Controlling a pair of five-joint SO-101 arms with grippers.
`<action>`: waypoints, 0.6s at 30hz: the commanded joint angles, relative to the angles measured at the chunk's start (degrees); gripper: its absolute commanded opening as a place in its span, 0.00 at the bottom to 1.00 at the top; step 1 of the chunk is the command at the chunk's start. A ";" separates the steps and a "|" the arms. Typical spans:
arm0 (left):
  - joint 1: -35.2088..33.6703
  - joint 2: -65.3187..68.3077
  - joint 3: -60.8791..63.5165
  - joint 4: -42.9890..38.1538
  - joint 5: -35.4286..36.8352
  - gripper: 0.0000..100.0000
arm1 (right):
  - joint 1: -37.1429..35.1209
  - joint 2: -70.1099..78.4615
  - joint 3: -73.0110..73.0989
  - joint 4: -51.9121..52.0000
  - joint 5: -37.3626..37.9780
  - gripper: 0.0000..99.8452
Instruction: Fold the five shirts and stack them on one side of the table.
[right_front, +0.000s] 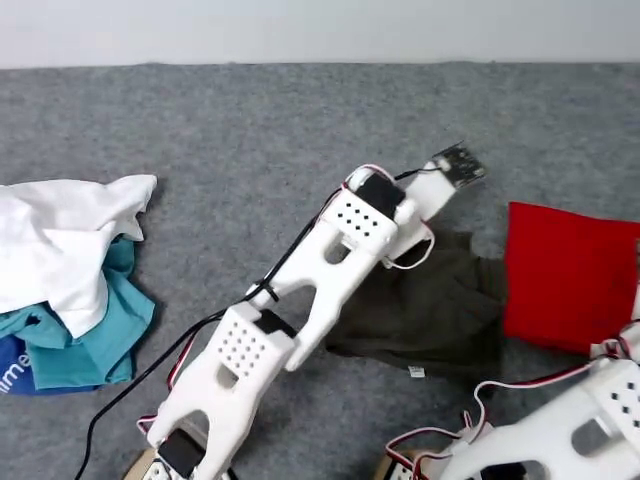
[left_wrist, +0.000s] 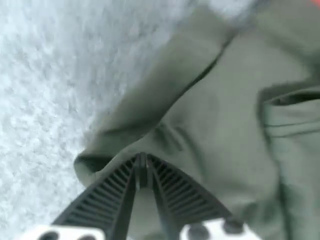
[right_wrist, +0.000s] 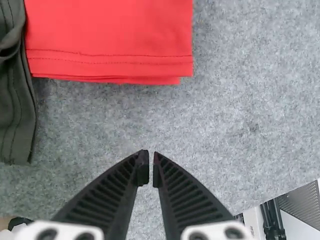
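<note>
A dark olive shirt (right_front: 440, 310) lies crumpled on the grey table, right of centre. The left arm stretches over it, and my left gripper (left_wrist: 142, 162) is shut on a raised fold of the olive shirt (left_wrist: 225, 115). A folded red shirt (right_front: 570, 275) lies flat at the right edge, touching the olive one. My right gripper (right_wrist: 149, 167) hovers shut and empty above bare table, just off the red shirt's (right_wrist: 107, 37) hem, with the olive shirt (right_wrist: 12, 100) to one side. At the left edge sits a pile with a white shirt (right_front: 60, 235), a teal shirt (right_front: 100, 330) and a blue shirt (right_front: 15, 375).
The grey table (right_front: 250, 130) has open room across the back and middle. The right arm (right_front: 600, 400) sits at the front right corner. The left arm's white links (right_front: 250, 350) cross the front centre, with cables trailing beside them.
</note>
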 joint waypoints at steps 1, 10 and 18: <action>-2.37 1.93 -2.07 -1.23 -0.26 0.01 | 0.22 -1.80 -0.62 -0.22 0.35 0.03; -11.16 1.67 -2.15 -0.62 -2.55 0.01 | 0.22 -1.80 -0.62 -0.22 0.35 0.03; -12.22 -2.73 -2.15 1.32 -2.73 0.01 | 0.22 -1.80 -0.62 -0.22 0.35 0.03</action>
